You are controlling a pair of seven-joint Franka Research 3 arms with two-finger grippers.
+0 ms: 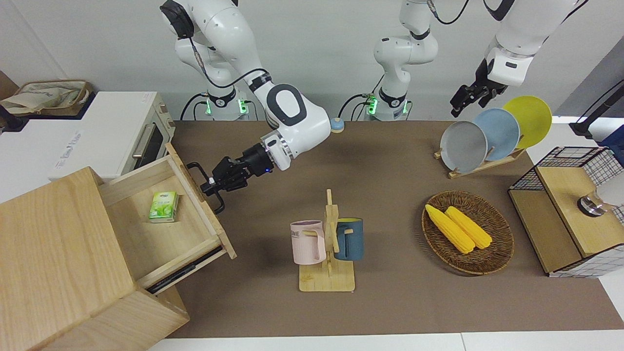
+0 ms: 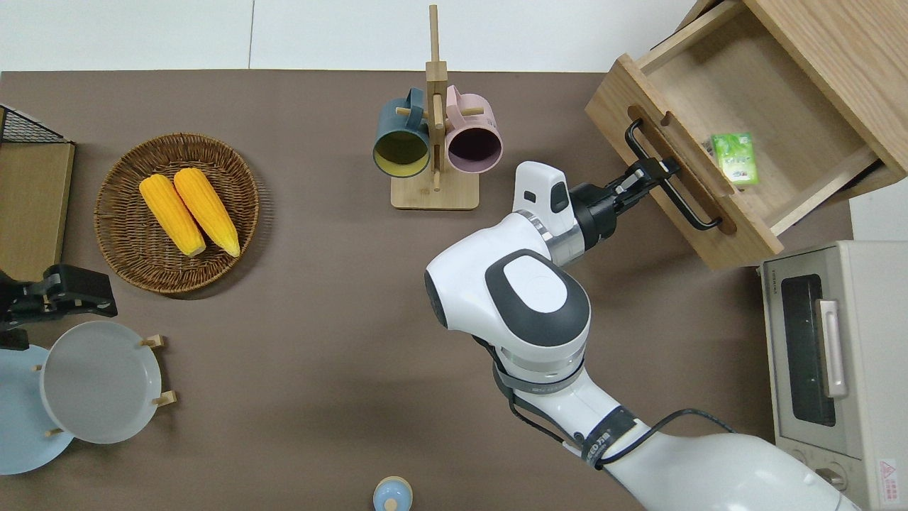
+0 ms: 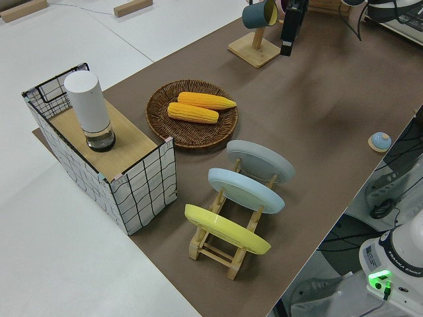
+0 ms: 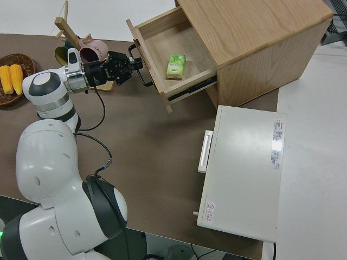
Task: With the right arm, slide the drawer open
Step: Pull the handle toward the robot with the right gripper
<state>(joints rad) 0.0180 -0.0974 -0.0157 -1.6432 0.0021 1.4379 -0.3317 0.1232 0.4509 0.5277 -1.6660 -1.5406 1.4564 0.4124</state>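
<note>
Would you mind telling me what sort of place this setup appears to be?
Probably a robotics lab staged as a kitchen: a toaster oven, a mug rack and a plate rack share one table with two robot arms.

My right arm (image 2: 539, 312): glossy white rounded shells, a dark grey oval cap on the elbow joint, a silver wrist ring, a small blue light, a black pincer (image 2: 649, 177) and a black cable banded along the forearm. Green lights glow at both bases.

A plain pale wall (image 1: 317, 53) fills the upper part of the front view. A brown mat (image 2: 319, 298) covers the white table (image 2: 142, 35), evenly lit.
</note>
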